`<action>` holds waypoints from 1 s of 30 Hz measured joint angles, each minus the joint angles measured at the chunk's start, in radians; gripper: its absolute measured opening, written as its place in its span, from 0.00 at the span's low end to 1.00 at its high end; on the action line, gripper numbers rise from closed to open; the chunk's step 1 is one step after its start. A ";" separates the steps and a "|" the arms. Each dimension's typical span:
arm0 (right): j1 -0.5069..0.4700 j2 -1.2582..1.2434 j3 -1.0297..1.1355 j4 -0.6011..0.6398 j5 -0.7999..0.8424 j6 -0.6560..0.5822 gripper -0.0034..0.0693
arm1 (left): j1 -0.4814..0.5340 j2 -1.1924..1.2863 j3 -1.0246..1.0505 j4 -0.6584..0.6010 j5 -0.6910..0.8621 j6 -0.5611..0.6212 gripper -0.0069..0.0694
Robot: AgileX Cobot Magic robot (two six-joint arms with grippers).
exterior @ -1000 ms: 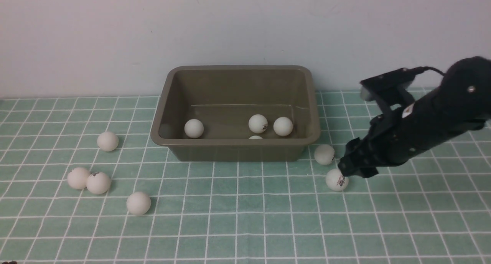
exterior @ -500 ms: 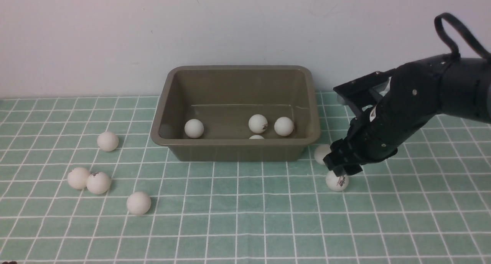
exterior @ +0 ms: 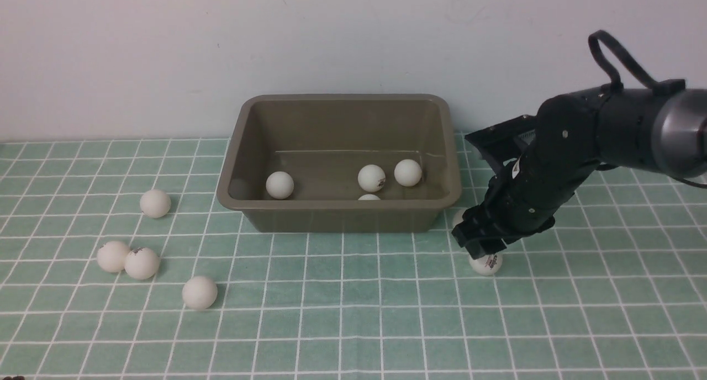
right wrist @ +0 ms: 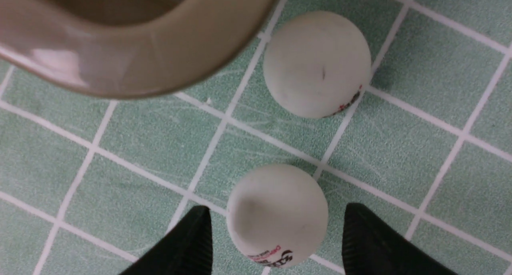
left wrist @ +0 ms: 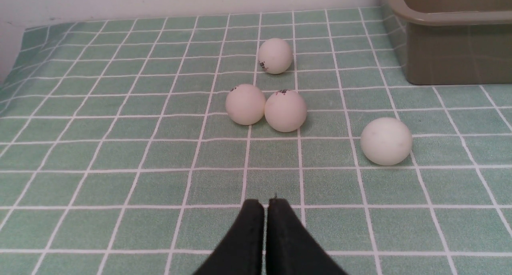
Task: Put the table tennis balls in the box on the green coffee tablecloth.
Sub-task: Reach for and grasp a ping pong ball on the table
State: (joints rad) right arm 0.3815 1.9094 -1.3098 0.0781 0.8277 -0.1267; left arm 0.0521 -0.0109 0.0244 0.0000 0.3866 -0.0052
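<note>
Since the printed ball [right wrist: 278,215] lies on the green coffee tablecloth [exterior: 386,325] at about four o'clock from the box [exterior: 339,207], flanked by the spread, untouching fingers of our right gripper [exterior: 478,247], we judge the pick is in hand. Next we must close on it, lift, and carry toward ten o'clock over the rim. A second ball [right wrist: 318,63] sits just beside; four more balls [exterior: 142,263] lie at eight o'clock, near our closed, empty left gripper [left wrist: 266,205].

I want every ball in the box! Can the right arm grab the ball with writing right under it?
Probably yes. The right gripper is open, with its fingers on either side of that ball and nothing between them. The other ball and the box corner sit apart from it.
</note>
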 joint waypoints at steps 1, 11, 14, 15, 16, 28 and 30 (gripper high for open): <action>0.000 0.008 -0.001 0.000 0.001 0.000 0.60 | 0.000 0.000 0.000 0.000 0.000 0.000 0.09; 0.000 0.079 -0.005 0.000 -0.003 0.000 0.60 | 0.000 0.000 0.000 0.000 0.000 0.000 0.09; 0.000 0.084 -0.006 0.000 -0.007 0.000 0.56 | 0.000 0.000 0.000 0.000 0.000 0.000 0.09; 0.000 0.084 -0.007 0.000 -0.008 0.000 0.55 | 0.000 0.000 0.000 0.000 0.000 0.000 0.09; 0.000 0.084 -0.007 0.000 -0.007 0.000 0.55 | 0.000 0.000 0.000 0.000 0.000 0.000 0.09; 0.000 0.042 -0.186 0.013 0.360 -0.015 0.55 | 0.000 0.000 0.000 0.000 0.000 0.000 0.09; 0.000 0.025 -0.293 0.054 0.392 -0.029 0.55 | 0.000 0.000 0.000 0.000 0.000 0.000 0.09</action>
State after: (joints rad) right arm 0.3815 1.9345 -1.6027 0.1317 1.2192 -0.1560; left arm 0.0521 -0.0109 0.0244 0.0000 0.3866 -0.0052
